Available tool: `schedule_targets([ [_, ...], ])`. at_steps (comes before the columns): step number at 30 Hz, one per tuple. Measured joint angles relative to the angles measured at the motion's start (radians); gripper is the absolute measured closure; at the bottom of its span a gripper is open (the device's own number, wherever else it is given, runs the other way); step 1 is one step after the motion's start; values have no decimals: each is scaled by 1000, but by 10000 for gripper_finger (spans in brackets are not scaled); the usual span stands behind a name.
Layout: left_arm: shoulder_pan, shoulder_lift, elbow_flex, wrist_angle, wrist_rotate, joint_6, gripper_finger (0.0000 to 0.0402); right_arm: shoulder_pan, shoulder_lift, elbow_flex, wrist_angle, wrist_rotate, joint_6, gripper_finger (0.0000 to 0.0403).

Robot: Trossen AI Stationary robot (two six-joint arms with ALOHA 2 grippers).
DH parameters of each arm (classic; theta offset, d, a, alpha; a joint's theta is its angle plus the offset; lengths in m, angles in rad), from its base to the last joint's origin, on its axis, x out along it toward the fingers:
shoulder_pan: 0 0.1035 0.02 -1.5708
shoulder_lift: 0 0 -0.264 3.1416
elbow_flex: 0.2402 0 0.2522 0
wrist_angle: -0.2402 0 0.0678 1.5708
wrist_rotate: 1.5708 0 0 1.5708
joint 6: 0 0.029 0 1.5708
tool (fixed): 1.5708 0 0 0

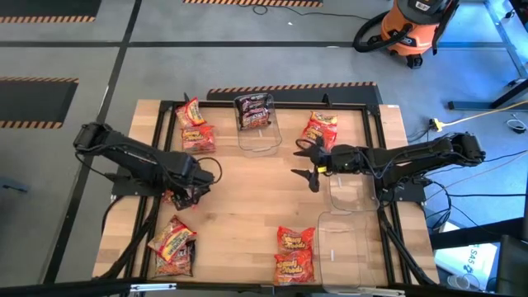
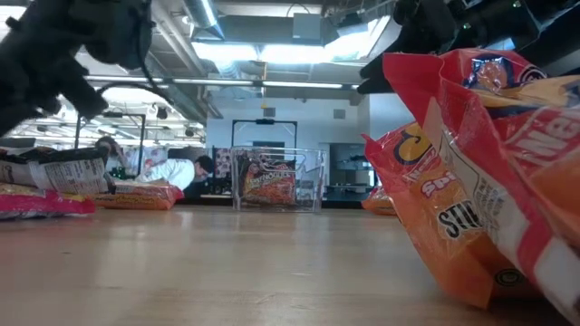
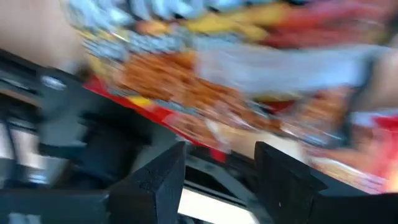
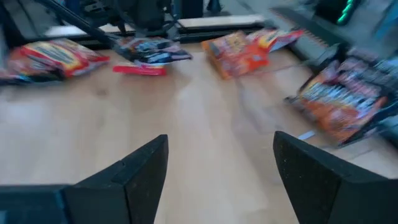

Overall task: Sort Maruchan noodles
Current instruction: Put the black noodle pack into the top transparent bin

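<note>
Maruchan noodles packets lie scattered on the wooden table: two at the far left (image 1: 195, 128), red ones at the far right (image 1: 320, 129), a pile at the near left (image 1: 172, 245), two at the near middle (image 1: 294, 252). Dark packets (image 1: 253, 109) sit in a clear bin (image 1: 258, 139). My left gripper (image 1: 185, 198) points steeply down, open, just above a red packet (image 1: 171, 197) at the table's left side; that packet (image 3: 205, 87) fills the left wrist view beyond the open fingers (image 3: 163, 174). My right gripper (image 1: 308, 162) hovers open over the table's middle, nothing between its fingers (image 4: 140, 171).
Two more clear bins stand at the right: one (image 1: 347, 195) under my right arm, one (image 1: 342, 247) near the front edge. A black frame (image 1: 162, 148) runs round the table. Bare wood (image 1: 247, 206) lies between the two grippers. A person shows far off in the room (image 2: 181, 170).
</note>
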Motion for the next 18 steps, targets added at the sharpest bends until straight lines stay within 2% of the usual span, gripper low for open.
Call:
schedule_targets([
  [3, 6, 21, -8, 142, -41, 56, 215, 0, 0, 0, 12, 48, -71, 133],
  [13, 23, 106, -5, 883, -138, 195, 215, 0, 15, 0, 76, 14, -71, 133],
  [16, 26, 108, 16, 1017, -165, 224, 215, 0, 44, 0, 102, -10, -55, 133],
  [18, 23, 103, 44, 1045, -201, 244, 215, 0, 71, 0, 123, -16, -49, 133],
])
